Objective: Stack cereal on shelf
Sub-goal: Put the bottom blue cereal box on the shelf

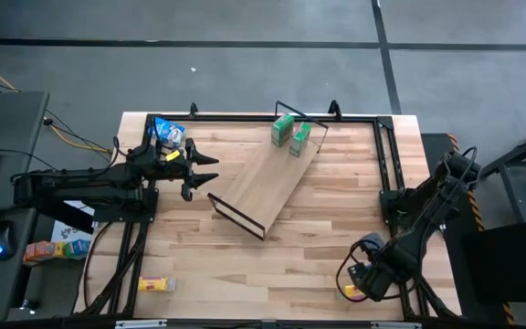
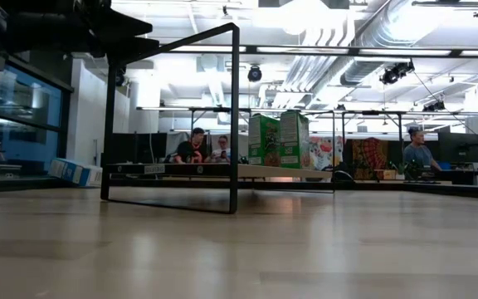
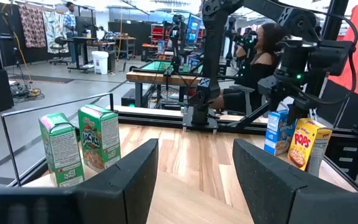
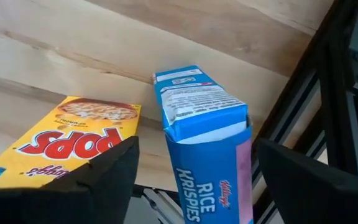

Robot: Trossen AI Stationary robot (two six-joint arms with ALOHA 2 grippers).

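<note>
The shelf [image 1: 272, 178] lies slantwise across the table's middle, with two green cereal boxes [image 1: 290, 133] standing on its far end. Near the table's near right corner my right gripper [image 4: 194, 180] points down, open. Its fingers stand on either side of a blue cereal box [image 4: 207, 149], and a yellow cereal box [image 4: 73, 140] sits beside it. My left gripper [image 1: 194, 169] waits open at the far left, pointing level toward the shelf. Another blue box [image 1: 167, 135] lies behind it. A second yellow box [image 1: 156, 284] lies at the near left.
The table's black frame rails [image 4: 303, 106] run close beside the blue box at the right edge. More small boxes [image 1: 53, 247] lie off the table to the left. Bare wood [image 1: 299, 256] lies between the shelf and the near edge. People sit in the room beyond.
</note>
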